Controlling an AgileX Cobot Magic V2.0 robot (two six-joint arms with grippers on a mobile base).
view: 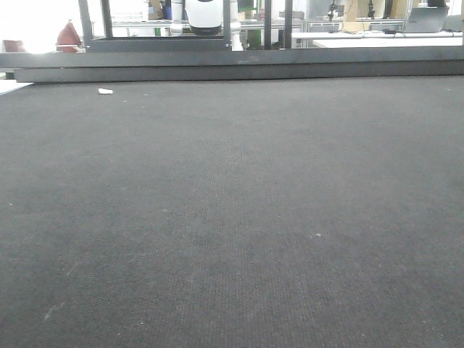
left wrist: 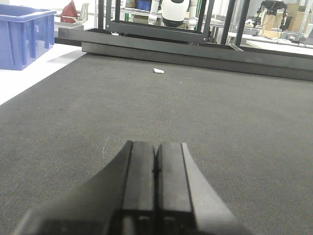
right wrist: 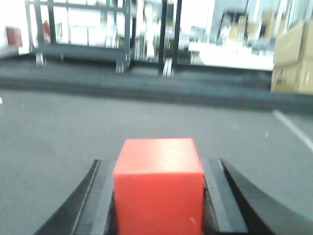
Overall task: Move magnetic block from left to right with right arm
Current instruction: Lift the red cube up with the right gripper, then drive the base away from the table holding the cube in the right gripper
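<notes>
The magnetic block (right wrist: 159,196) sits between the jaws of the right gripper (right wrist: 159,164), which grasp it on its left and right faces. It is a red cube, so no side is longer than another. One flat face looks back to the wrist camera, the top face is level, and its edges stand square to the two dark fingers (right wrist: 100,196). This view is blurred, so I cannot tell if the cube touches the dark grey worktop (right wrist: 58,142) or is lifted from it. Brown cardboard boxes (right wrist: 293,58) stand far back on the right.

The jaws of the left gripper (left wrist: 155,147) are clenched together with nothing between them, low over the worktop. A small white scrap (left wrist: 158,71) lies near the far edge, and a blue crate (left wrist: 24,39) stands beside the worktop on the left.
</notes>
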